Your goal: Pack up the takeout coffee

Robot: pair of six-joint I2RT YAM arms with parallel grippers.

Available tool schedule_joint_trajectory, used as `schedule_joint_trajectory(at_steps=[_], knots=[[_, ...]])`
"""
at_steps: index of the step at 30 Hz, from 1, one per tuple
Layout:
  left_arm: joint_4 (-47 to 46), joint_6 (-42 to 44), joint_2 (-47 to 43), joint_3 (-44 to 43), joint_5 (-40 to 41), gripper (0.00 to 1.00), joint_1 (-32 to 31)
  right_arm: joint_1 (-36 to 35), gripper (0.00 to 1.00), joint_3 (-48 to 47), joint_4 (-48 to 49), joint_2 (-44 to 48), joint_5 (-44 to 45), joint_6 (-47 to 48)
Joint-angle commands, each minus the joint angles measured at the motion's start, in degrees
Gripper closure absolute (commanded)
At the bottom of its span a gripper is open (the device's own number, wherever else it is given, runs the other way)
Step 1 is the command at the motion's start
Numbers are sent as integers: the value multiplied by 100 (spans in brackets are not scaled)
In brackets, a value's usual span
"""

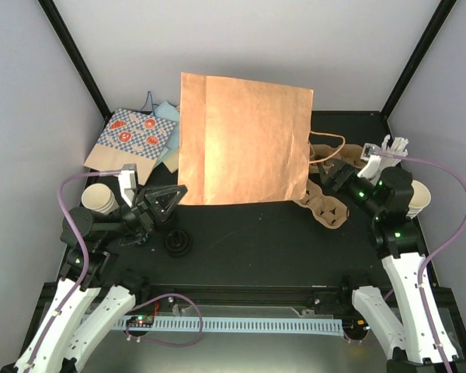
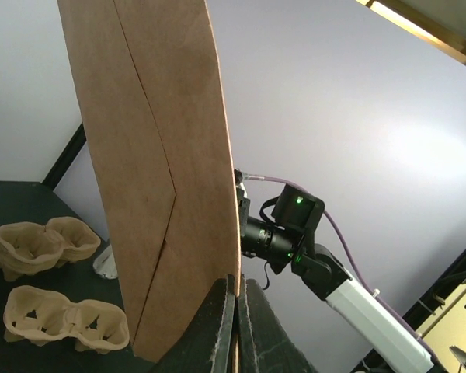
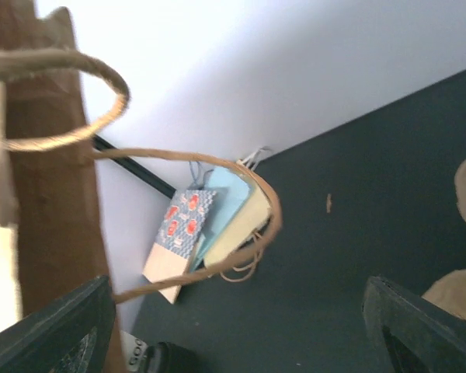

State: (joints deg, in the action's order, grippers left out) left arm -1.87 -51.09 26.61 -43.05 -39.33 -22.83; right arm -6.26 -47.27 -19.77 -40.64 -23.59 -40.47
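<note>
left claw [image 2: 238, 289] pinching bag [image 1: 241, 140] | right claw [image 3: 237, 287] spread | carriers [image 1: 326, 208] just beside it

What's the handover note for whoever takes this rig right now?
Left hand: shut on the bag's bottom edge, holding it up.
Right hand: open at the bag's handles, gripping nothing.
Cups stacked far left, more far right. Lids on the table by the left arm. Two carriers at the bag's right end.
Done: nothing packed yet.
Left: open the bag, fill a carrier, pack it.
</note>
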Motion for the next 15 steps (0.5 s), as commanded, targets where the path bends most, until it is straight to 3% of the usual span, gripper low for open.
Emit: schedule_joint_trajectory(at_steps=[1, 7, 15], knots=[[-341, -110, -70, -205, -216, 98, 42, 46, 11, -212, 426, 70, -445, -417], [-323, -103, -89, -185, -260, 98, 42, 47, 12, -337, 829, 64, -1210, -373], [-313, -89, -100, -169, -185, 98, 44, 51, 21, -255, 961, 281, -1462, 21]])
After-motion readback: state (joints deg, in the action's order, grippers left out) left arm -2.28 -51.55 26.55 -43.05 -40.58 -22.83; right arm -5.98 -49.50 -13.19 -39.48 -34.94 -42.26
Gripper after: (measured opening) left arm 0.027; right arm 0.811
